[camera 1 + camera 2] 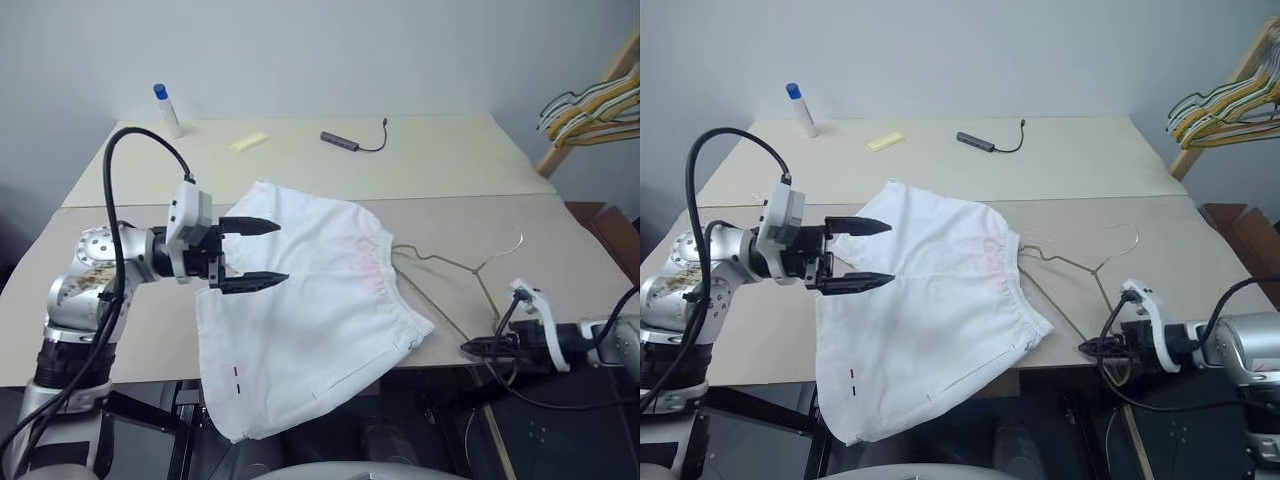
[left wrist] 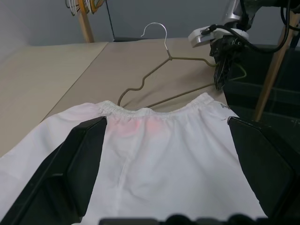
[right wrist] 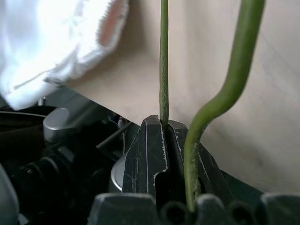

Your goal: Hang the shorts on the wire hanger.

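Left pincer (image 1: pixel 250 256): we hold it wide open, empty, above the shorts (image 1: pixel 310 310) draped over the table (image 1: pixel 440 160) edge. Right pincer (image 3: pixel 165 129): clamped on the hanger (image 1: pixel 455 265) wire, steadying it beside the waistband for threading.

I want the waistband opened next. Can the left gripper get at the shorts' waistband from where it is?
Probably yes: the left gripper is open over the shorts, with bare cloth up to the waistband.
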You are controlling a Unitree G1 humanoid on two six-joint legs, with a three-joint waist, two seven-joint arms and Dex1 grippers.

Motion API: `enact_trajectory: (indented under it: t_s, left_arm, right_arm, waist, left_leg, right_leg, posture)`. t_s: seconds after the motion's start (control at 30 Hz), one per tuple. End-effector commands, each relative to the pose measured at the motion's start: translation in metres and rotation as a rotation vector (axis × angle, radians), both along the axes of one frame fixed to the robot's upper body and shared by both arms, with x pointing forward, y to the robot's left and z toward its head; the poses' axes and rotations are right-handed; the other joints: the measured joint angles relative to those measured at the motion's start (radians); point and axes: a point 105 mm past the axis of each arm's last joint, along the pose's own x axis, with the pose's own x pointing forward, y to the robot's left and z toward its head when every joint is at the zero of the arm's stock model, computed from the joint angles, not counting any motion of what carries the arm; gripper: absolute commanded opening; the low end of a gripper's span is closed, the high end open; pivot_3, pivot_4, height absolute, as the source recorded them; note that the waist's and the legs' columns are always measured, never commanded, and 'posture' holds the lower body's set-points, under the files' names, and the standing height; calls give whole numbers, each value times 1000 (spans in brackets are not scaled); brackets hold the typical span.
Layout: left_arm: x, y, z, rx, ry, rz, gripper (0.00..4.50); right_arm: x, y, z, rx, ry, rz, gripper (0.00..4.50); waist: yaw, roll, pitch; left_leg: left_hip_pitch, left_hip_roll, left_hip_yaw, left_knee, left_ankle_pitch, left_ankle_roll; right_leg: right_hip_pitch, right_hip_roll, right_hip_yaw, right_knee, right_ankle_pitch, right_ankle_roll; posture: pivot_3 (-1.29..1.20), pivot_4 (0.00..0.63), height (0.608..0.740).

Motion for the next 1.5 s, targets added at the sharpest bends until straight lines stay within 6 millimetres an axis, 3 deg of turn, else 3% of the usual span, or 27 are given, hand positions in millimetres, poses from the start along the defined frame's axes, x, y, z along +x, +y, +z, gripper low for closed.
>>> enact_trajectory:
  t_s: [0.03,0.13,0.4,0.6,0.9,1.5]
  left_arm:
    - [-4,1,10,-12,-36,2,4494]
    - [-5,2,9,-11,-36,3,4494]
    - [-6,3,10,1,-38,2,4494]
    - [-8,3,10,16,-39,0,4494]
    - [-13,7,8,35,-35,22,4494]
    - [-12,9,10,49,-41,41,4494]
  right_arm:
    - [12,-4,13,5,-64,12,0]
    - [18,-5,17,7,-76,18,0]
    - [8,-1,15,12,1,171,0]
    - [42,-1,1,-61,-17,151,0]
    - [37,2,1,-28,24,273,0]
    - [74,27,-10,-11,-19,254,0]
  waist:
    - [1,0,0]
    - [2,0,0]
    - [7,0,0]
    - [0,0,0]
    - [40,0,0]
    - [59,0,0]
  left_leg:
    - [0,0,0,0,0,0]
    - [0,0,0,0,0,0]
    - [0,0,0,0,0,0]
    - [0,0,1,0,0,0]
    - [-2,0,1,0,0,0]
    - [-2,0,1,0,0,0]
  right_leg:
    - [0,0,0,0,0,0]
    - [0,0,0,0,0,0]
    - [0,0,0,0,0,0]
    - [-1,0,0,0,0,0]
    - [-2,0,0,-1,0,0]
    - [-2,1,-1,-1,1,0]
  posture:
    - [5,2,740]
    - [10,0,740]
    - [27,0,740]
    - [57,0,740]
    - [96,0,740]
    - [118,0,740]
